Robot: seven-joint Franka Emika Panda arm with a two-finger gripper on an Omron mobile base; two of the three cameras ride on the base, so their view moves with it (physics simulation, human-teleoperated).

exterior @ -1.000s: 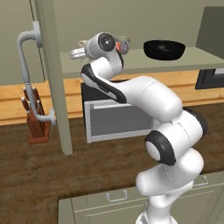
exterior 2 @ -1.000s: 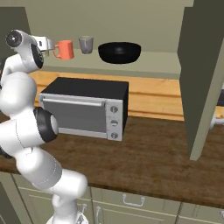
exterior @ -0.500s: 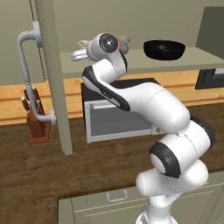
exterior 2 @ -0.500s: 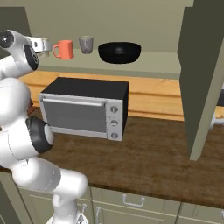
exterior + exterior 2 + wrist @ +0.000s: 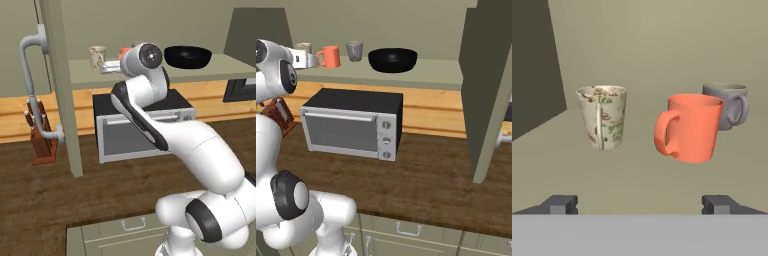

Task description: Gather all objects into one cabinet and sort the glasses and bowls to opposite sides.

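Note:
On the cabinet shelf (image 5: 431, 76) stand a cream speckled cup (image 5: 602, 116), an orange-red mug (image 5: 691, 127) and, behind it, a grey mug (image 5: 727, 104). The wide black bowl (image 5: 392, 59) sits farther right on the same shelf. My gripper (image 5: 640, 205) hovers in front of the cups, open, with nothing between its fingertips (image 5: 559, 204). From the left base view the gripper (image 5: 107, 67) points at the cream cup (image 5: 97, 56), just short of it. The bowl (image 5: 187, 56) lies to the right of my hand.
The olive cabinet door (image 5: 60, 85) with its pale tube handle (image 5: 30, 80) stands open at the left. The other door (image 5: 488, 90) hangs open at the right. A toaster oven (image 5: 351, 122) sits on the counter below the shelf. A knife block (image 5: 40, 140) is at the left.
The jaws have spread a little wider and the hand has drawn back from the shelf. The cream cup stands free on the shelf. My elbow has swung out.

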